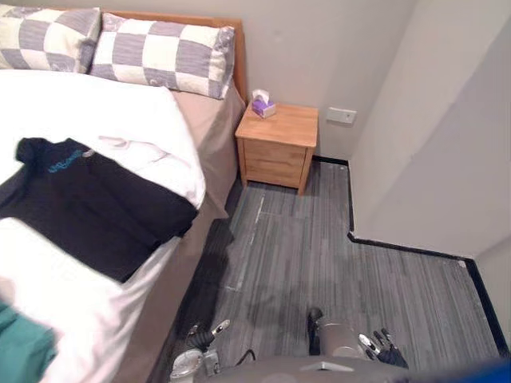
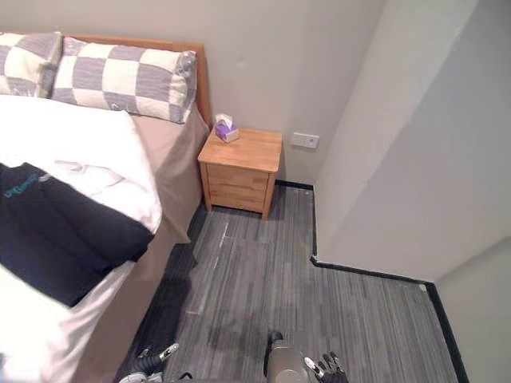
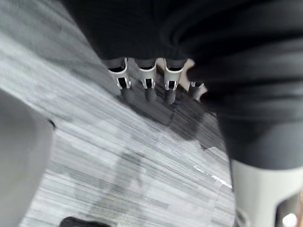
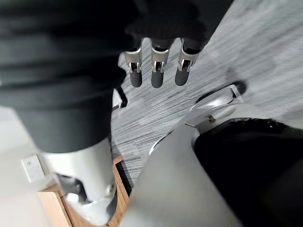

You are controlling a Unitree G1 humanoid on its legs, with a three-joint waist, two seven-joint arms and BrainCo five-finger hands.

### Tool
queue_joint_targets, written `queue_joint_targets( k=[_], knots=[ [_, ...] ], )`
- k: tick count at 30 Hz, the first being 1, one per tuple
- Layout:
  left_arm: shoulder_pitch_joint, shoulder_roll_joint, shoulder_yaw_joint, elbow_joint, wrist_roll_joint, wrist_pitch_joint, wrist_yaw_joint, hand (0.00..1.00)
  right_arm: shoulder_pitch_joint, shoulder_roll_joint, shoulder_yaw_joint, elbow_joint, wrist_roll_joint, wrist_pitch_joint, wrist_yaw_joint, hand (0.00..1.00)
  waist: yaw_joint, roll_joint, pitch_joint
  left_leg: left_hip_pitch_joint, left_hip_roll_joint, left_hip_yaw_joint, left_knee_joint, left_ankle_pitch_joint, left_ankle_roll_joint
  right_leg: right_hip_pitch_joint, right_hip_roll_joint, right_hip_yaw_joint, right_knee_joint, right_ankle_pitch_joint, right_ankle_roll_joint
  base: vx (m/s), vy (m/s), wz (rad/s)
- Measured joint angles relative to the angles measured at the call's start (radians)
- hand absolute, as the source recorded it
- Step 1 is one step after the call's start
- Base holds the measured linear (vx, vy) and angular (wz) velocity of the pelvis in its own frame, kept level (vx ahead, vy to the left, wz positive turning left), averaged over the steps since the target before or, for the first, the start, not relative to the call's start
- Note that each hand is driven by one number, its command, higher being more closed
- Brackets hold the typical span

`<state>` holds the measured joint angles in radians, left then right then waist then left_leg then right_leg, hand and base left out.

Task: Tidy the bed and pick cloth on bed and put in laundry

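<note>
Both hands hang low at the near edge of the head views, over the floor and beside the bed's foot end. The left hand (image 3: 147, 76) has its fingers straight and loose, holding nothing. The right hand (image 4: 157, 65) is likewise slack, fingers straight and empty.

The bed (image 1: 214, 132) takes the whole left side. Its long edge runs on a slant from the wooden headboard (image 1: 239, 57) down toward the left hand. The grey striped floor (image 1: 319, 255) lies open between that edge and the walls. It is widest near the robot and narrows toward the far corner, where a jutting wall (image 1: 431, 159) with black skirting (image 1: 407, 247) steps into the room.

A white duvet (image 1: 96, 112) covers most of the mattress. Its turned-back corner hangs just over the bed's side edge and leaves a beige strip bare up to the pillows. The black shirt (image 1: 88, 203) lies spread flat on the duvet, its lower edge close to the bed's side. Two checked pillows (image 1: 164, 52) lean against the headboard, side by side.

A wooden nightstand (image 1: 278, 144) stands just beside the bed's head, against the far wall. A green cloth (image 1: 24, 347) shows at the near left corner, on the bed. A small tissue box (image 1: 263, 104) sits at the nightstand's back left corner, and a wall socket (image 1: 341, 115) is mounted just to its right.
</note>
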<state>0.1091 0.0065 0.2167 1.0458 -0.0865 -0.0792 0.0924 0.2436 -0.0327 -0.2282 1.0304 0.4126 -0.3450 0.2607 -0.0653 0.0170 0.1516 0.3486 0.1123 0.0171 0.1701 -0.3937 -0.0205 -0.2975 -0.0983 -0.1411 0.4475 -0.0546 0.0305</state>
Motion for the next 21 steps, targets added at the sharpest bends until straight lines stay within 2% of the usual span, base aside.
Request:
queue_joint_targets(
  k=[1,2,3,4,5,6,7,9,11,13,14,15,16,17,18,19,20,21],
  knots=[
    [-0.005,0.000,0.000,-0.002,0.017,-0.001,-0.001,0.00,-0.008,-0.004,0.008,-0.003,0.005,-0.001,0.000,0.00,-0.002,0.002,-0.001,0.001,0.020,0.029,0.030,0.024,-0.033,-0.019,0.006,-0.012,0.083,-0.069,-0.019,0.67,-0.460,-0.03],
    [-0.007,-0.007,0.001,-0.003,0.032,-0.002,0.000,0.00,-0.009,-0.009,0.008,-0.009,0.016,-0.001,0.000,0.00,-0.002,0.004,-0.001,-0.007,0.030,0.031,0.089,0.050,-0.050,-0.016,0.016,-0.023,0.133,-0.125,-0.035,0.53,-0.390,-0.02],
    [-0.005,-0.013,0.003,-0.004,0.033,-0.002,0.001,0.00,-0.006,-0.010,0.007,-0.013,0.019,-0.001,-0.002,0.00,-0.001,0.010,0.000,-0.021,0.039,0.029,0.135,0.067,-0.066,-0.008,0.022,-0.027,0.144,-0.149,-0.044,0.54,-0.409,-0.03],
    [-0.004,-0.015,0.033,-0.005,0.032,-0.003,0.001,0.00,-0.007,-0.019,0.010,-0.017,0.017,0.002,-0.004,0.00,-0.001,0.022,-0.004,-0.094,0.055,0.021,0.302,0.116,-0.071,0.013,0.036,-0.030,0.147,-0.194,-0.052,0.53,-0.392,-0.01],
    [-0.003,-0.029,0.061,-0.010,0.028,-0.012,0.000,0.00,-0.007,-0.028,0.007,-0.026,0.018,0.002,-0.005,0.00,-0.002,0.034,0.000,-0.210,0.084,0.002,0.551,0.228,-0.076,0.058,0.063,-0.030,0.117,-0.224,-0.062,0.51,-0.371,0.02],
    [-0.003,-0.037,0.070,-0.012,0.025,-0.023,0.000,0.00,-0.007,-0.033,0.004,-0.033,0.019,0.001,-0.005,0.00,-0.002,0.046,0.001,-0.271,0.111,-0.010,0.673,0.244,-0.083,0.089,0.081,-0.029,0.094,-0.229,-0.068,0.49,-0.316,0.03],
    [0.002,-0.041,0.078,-0.027,0.019,-0.045,-0.003,0.00,-0.008,-0.042,0.005,-0.027,0.016,0.002,-0.007,0.00,0.004,0.059,0.010,-0.357,0.156,0.005,0.875,0.240,-0.083,0.173,0.109,-0.036,0.040,-0.235,-0.080,0.50,-0.281,-0.01],
    [0.006,-0.019,0.070,-0.039,0.019,-0.061,-0.008,0.00,-0.031,-0.042,0.012,0.003,-0.010,0.005,-0.005,0.00,0.013,0.038,0.025,-0.434,0.166,0.026,0.979,0.210,-0.072,0.335,0.117,-0.041,-0.065,-0.233,-0.092,0.52,-0.272,-0.10],
    [0.005,-0.018,0.061,-0.052,0.018,-0.067,-0.022,0.00,-0.052,-0.034,0.005,0.011,-0.045,0.005,-0.001,0.00,0.019,0.031,0.026,-0.502,0.144,0.068,0.917,0.164,-0.069,0.441,0.116,-0.038,-0.151,-0.230,-0.087,0.41,-0.158,-0.18],
    [0.002,-0.019,0.056,-0.071,0.015,-0.074,-0.039,0.00,-0.093,-0.024,0.004,0.010,-0.090,0.003,0.001,0.00,0.028,0.024,0.031,-0.559,0.086,0.136,0.701,0.115,-0.053,0.508,0.101,-0.034,-0.226,-0.227,-0.078,0.42,-0.053,-0.18],
    [-0.001,-0.016,0.048,-0.072,-0.007,-0.074,-0.043,0.00,-0.099,-0.020,0.005,0.010,-0.135,0.000,0.000,0.00,0.030,0.015,0.036,-0.561,0.051,0.179,0.561,0.120,-0.049,0.530,0.086,-0.038,-0.246,-0.230,-0.070,0.44,0.021,-0.05],
    [-0.001,-0.009,0.018,-0.072,-0.024,-0.064,-0.043,0.00,-0.110,-0.020,0.007,0.010,-0.202,-0.009,-0.005,0.00,0.029,0.018,0.036,-0.557,0.029,0.287,0.365,0.208,-0.031,0.551,0.080,-0.054,-0.268,-0.241,-0.050,0.45,0.041,0.09],
    [-0.002,-0.005,0.004,-0.068,-0.025,-0.059,-0.043,0.00,-0.112,-0.022,0.007,0.008,-0.226,-0.017,-0.010,0.00,0.026,0.027,0.034,-0.562,0.028,0.356,0.286,0.287,-0.011,0.559,0.088,-0.068,-0.281,-0.248,-0.038,0.48,0.081,0.50],
    [-0.009,0.009,-0.020,-0.061,-0.039,-0.050,-0.045,0.00,-0.129,-0.019,0.005,0.016,-0.264,-0.028,-0.026,0.00,0.020,0.012,0.033,-0.555,0.027,0.479,0.243,0.275,0.129,0.592,0.081,-0.101,-0.304,-0.259,-0.021,0.42,0.080,0.69],
    [-0.015,0.024,-0.024,-0.059,-0.045,-0.043,-0.045,0.00,-0.130,-0.011,0.006,0.024,-0.281,-0.034,-0.031,0.00,0.020,-0.010,0.027,-0.551,0.008,0.511,0.223,0.274,0.126,0.595,0.062,-0.125,-0.314,-0.258,-0.016,0.51,0.092,0.96],
    [-0.016,0.041,-0.026,-0.059,-0.054,-0.037,-0.044,0.00,-0.126,-0.002,0.010,0.028,-0.296,-0.045,-0.036,0.00,0.021,-0.041,0.018,-0.550,-0.016,0.593,0.185,0.273,0.126,0.594,0.041,-0.167,-0.330,-0.245,0.006,0.58,0.102,0.91],
    [-0.021,0.043,-0.025,-0.059,-0.063,-0.030,-0.042,0.00,-0.130,-0.003,0.020,0.028,-0.300,-0.049,-0.040,0.00,0.029,-0.048,0.017,-0.548,-0.041,0.607,0.161,0.255,0.145,0.592,0.029,-0.200,-0.326,-0.230,0.031,0.56,0.116,0.81],
    [-0.021,0.043,-0.024,-0.060,-0.067,-0.023,-0.040,0.00,-0.131,-0.009,0.031,0.028,-0.299,-0.048,-0.040,0.00,0.032,-0.048,0.017,-0.543,-0.051,0.600,0.157,0.241,0.167,0.589,0.025,-0.206,-0.309,-0.226,0.038,0.55,0.144,0.67]
  ],
)
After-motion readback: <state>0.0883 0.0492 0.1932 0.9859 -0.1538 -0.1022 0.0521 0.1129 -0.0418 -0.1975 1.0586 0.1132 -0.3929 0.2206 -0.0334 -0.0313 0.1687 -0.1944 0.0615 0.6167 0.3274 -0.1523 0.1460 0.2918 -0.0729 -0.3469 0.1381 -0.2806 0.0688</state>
